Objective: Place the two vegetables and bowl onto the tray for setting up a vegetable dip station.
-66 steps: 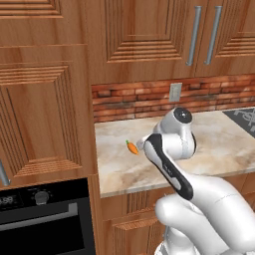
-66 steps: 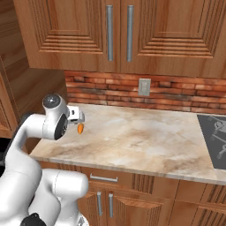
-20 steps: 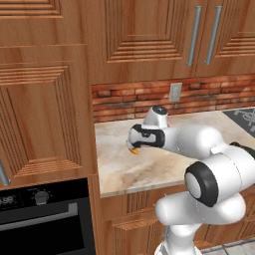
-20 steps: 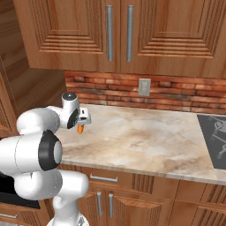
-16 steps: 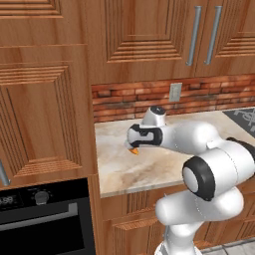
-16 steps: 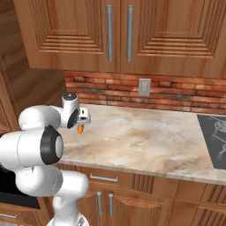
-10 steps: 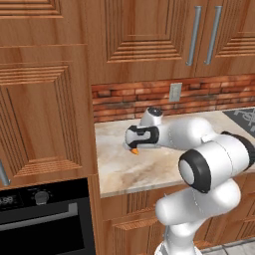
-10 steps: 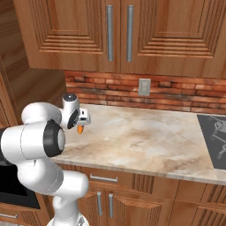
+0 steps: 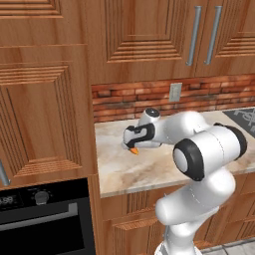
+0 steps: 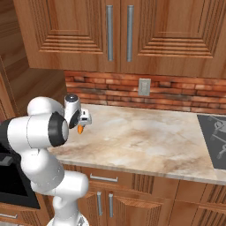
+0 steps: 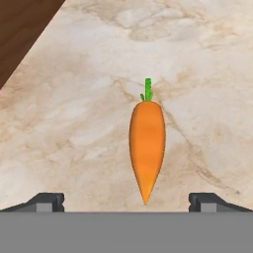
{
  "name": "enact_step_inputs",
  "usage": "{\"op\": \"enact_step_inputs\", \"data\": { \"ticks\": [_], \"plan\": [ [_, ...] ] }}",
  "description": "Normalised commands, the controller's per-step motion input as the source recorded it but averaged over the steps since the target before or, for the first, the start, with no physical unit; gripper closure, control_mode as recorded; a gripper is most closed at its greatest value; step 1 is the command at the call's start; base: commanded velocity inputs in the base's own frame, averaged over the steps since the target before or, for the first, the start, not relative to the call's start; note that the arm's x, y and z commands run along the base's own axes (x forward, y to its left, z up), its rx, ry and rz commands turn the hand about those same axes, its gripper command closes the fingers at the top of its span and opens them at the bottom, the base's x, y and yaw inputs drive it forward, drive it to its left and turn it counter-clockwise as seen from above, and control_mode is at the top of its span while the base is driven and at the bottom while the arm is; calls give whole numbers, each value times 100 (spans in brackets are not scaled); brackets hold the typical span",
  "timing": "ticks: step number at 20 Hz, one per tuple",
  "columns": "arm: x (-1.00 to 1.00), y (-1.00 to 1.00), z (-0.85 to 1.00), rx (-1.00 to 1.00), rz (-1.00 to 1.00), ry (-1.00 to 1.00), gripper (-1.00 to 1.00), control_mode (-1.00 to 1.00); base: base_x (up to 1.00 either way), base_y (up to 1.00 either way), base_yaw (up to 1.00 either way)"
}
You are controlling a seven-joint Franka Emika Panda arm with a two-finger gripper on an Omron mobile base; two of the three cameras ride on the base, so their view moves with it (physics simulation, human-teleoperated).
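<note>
A small orange carrot [image 11: 147, 146] with a green top lies on the marble counter [image 11: 89, 113], its tip pointing toward the hand camera. My gripper [image 11: 126, 201] hovers just above it, open, with one fingertip [image 11: 47, 201] on each side and the carrot's tip between them. In the left base view the carrot [image 9: 133, 150] peeks out under the gripper [image 9: 131, 144] near the counter's left end. The right base view shows the carrot [image 10: 80, 129] below the gripper [image 10: 84, 119]. The cucumber-like vegetable, the red bowl and the blue tray are out of view.
A brown cabinet side wall [image 11: 20, 34] borders the counter at its left end. The brick backsplash [image 10: 145, 95] carries a wall outlet [image 10: 143, 87]. A grey stovetop panel [image 10: 215, 139] lies at the counter's right. An oven [image 9: 40, 219] stands below left.
The arm has folded further down over the carrot, and the hand sits slightly lower and closer to it. The carrot has stayed in place on the counter.
</note>
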Motion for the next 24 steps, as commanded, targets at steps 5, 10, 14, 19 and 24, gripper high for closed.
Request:
{"op": "enact_step_inputs", "data": {
  "ticks": [5, 10, 14, 19, 24],
  "plan": [
    [14, 0, -10, 0, 0, 0, -100, -100, 0, 0, 0],
    [12, 0, -15, 0, 0, 0, -100, -100, 0, 0, 0],
    [15, 0, -14, 0, 0, 0, -100, -100, 0, 0, 0],
    [15, 0, -12, 0, 0, 0, -100, -100, 0, 0, 0],
    [14, 0, -13, 0, 0, 0, -100, -100, 0, 0, 0]
  ]
}}
